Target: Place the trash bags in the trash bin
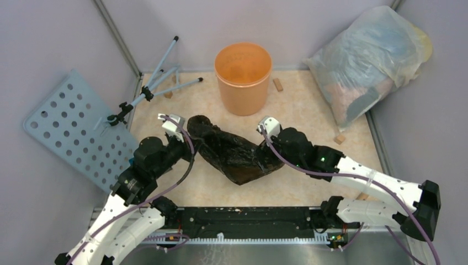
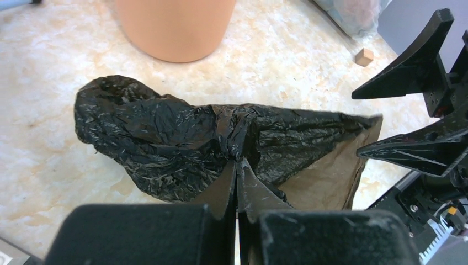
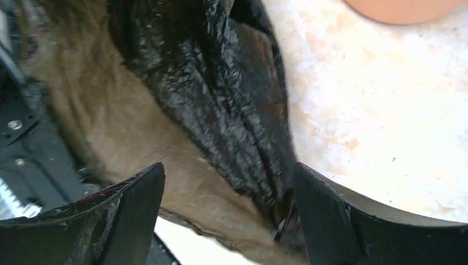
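The bin sits on the pale marbled desk, and the bag is held up above the desk. The round orange plastic bucket stands upright near the back wall with its mouth open upward. The thin, crinkled, glossy black plastic bag hangs in front of the bucket, between the two arms and outside the bin.

The left end effector is closed, its fingers pinched together on a bunched fold near the middle of the black plastic bag. One rounded end of the bag spreads towards the bucket; the other end fans out flat, thin enough there to look brownish.

The right end effector is spread wide, with the bag's edge lying between its two fingers. The right wrist view does not show whether either finger touches the plastic.

A big translucent stuffed bag leans in the far right corner. Just beside the bucket on its right lies a small wooden block. A perforated grey-blue panel and a folded tripod stand at the left wall.
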Controlling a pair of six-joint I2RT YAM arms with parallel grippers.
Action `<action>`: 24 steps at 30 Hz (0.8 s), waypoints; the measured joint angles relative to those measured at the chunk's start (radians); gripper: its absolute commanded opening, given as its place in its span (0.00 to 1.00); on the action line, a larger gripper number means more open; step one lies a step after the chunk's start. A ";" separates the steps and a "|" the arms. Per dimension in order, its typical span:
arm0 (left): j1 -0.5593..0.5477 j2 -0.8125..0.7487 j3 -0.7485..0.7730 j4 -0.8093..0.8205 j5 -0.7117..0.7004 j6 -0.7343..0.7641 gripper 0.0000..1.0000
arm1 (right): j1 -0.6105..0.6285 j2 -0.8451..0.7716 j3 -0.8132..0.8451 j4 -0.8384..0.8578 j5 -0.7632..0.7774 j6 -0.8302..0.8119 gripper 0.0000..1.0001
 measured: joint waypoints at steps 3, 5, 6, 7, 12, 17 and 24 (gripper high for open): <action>0.000 -0.021 0.006 -0.018 -0.033 0.007 0.00 | 0.000 0.032 0.000 0.023 0.039 -0.034 0.89; 0.000 -0.042 0.013 -0.031 -0.052 0.012 0.00 | 0.002 0.035 -0.017 0.043 0.055 -0.049 0.90; 0.000 -0.049 0.017 -0.033 -0.056 0.015 0.00 | 0.006 0.034 -0.033 0.055 0.061 -0.058 0.90; 0.000 -0.056 0.020 -0.034 -0.059 0.018 0.00 | 0.014 0.034 -0.050 0.065 0.065 -0.066 0.90; 0.000 -0.069 0.021 -0.042 -0.053 0.034 0.00 | 0.115 0.047 -0.117 0.106 0.098 -0.116 0.91; 0.000 -0.077 0.021 -0.041 -0.017 0.039 0.00 | 0.202 0.156 -0.120 0.232 0.132 -0.169 0.91; 0.000 -0.086 0.021 -0.043 0.014 0.042 0.00 | 0.228 0.284 -0.120 0.354 0.151 -0.214 0.90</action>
